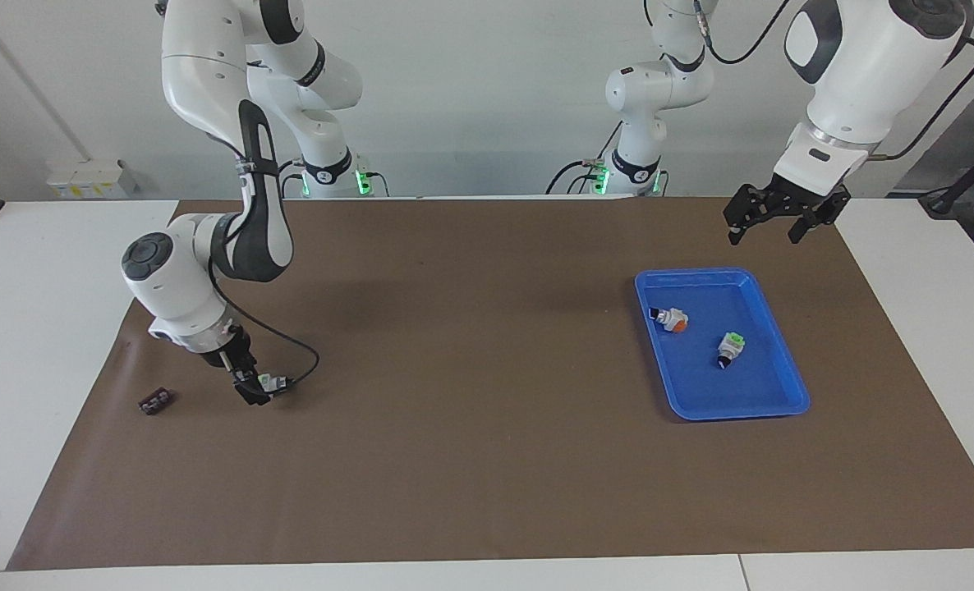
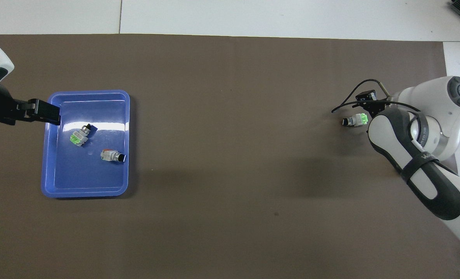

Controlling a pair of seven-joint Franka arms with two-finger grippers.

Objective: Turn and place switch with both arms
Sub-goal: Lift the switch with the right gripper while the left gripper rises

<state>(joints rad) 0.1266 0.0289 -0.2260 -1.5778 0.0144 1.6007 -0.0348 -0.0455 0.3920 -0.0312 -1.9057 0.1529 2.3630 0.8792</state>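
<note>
My right fingers (image 1: 259, 387) are open beside the switch (image 1: 271, 382) low over the table (image 1: 487, 460) near a small dark part (image 1: 156, 401), left fingers (image 1: 774, 220) released over the blue tray (image 1: 783, 361) rim.

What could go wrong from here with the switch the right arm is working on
1. The right gripper is open by the switch's green end, low at the brown mat; an end-on hold could let it pivot or slip during turning.
2. The left gripper waits over the mat beside the blue tray, a long way off, so a handover means a long carry.
3. The tray already holds a similar green-capped switch; the two could be confused.
</note>
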